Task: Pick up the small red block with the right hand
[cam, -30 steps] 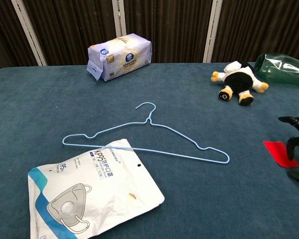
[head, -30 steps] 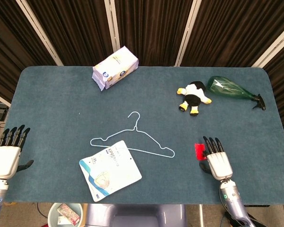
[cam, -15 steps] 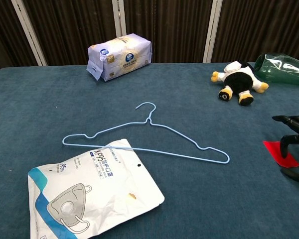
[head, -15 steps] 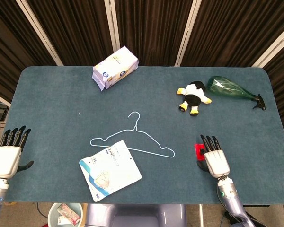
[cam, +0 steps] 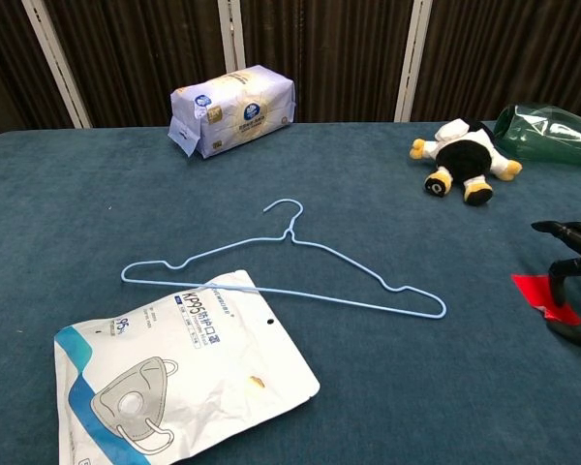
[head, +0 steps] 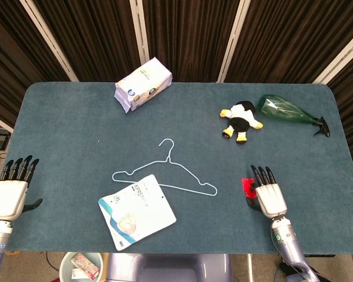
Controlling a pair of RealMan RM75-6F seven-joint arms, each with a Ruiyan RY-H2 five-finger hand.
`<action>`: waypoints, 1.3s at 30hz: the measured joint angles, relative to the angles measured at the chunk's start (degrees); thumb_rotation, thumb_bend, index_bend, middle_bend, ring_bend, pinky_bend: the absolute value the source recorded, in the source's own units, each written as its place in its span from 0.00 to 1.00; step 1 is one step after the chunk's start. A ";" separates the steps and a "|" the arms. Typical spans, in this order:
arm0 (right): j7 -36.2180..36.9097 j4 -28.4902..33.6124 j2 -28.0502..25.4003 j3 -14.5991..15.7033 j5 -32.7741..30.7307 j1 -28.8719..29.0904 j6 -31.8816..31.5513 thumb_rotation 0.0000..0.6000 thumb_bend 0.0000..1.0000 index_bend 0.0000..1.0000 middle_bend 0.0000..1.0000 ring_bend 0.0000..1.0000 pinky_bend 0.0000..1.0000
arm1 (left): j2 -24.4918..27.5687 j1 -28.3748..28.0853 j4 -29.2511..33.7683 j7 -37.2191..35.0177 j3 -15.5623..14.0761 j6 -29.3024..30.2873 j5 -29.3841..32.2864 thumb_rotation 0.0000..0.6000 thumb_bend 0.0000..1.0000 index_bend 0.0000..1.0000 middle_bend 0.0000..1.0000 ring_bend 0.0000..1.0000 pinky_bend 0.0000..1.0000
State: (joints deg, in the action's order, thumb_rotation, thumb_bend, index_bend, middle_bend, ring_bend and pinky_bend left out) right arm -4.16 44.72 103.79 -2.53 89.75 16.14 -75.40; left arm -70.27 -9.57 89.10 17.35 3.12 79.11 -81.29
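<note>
The small red block (head: 246,187) (cam: 540,294) lies flat on the blue table (head: 76,135) near the front right. My right hand (head: 269,197) (cam: 578,276) is right beside it with its fingers spread. The fingers reach along the block's right side and the thumb sits just in front of it. Nothing is held in that hand, and I cannot tell whether a finger touches the block. My left hand (head: 10,190) hangs open off the table's left edge, far from the block.
A blue wire hanger (head: 165,173) and a mask packet (head: 136,211) lie at the front middle. A tissue pack (head: 143,83) stands at the back. A plush penguin (head: 240,121) and a green spray bottle (head: 288,110) lie behind the block.
My right hand crept toward the red block and then shifted slightly right beside it. The block and the left hand have hardly moved.
</note>
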 measured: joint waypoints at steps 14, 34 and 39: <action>1.06 -0.83 1.00 0.96 -0.15 0.30 1.10 1.00 0.44 0.56 0.03 0.00 0.00 | -0.01 -0.19 -0.07 -0.06 -0.37 -0.13 -0.32 1.00 0.13 0.00 0.00 0.00 0.00; 1.51 0.76 0.67 0.35 -1.55 0.90 2.12 1.00 0.62 0.69 0.10 0.00 0.00 | 0.00 -0.89 -0.12 -0.87 -0.74 -1.32 -0.43 1.00 0.14 0.00 0.00 0.00 0.00; 1.82 0.59 0.55 -0.17 -2.06 1.09 2.12 1.00 0.64 0.71 0.11 0.00 0.00 | -0.08 -0.97 -0.19 -0.76 -0.70 -1.44 -0.21 1.00 0.13 0.00 0.00 0.00 0.00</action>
State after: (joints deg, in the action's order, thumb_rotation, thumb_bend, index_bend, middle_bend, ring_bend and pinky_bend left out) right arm -2.34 45.31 104.34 -2.70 87.69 17.23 -73.28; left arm -70.35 -10.55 88.91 16.59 2.42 77.67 -81.49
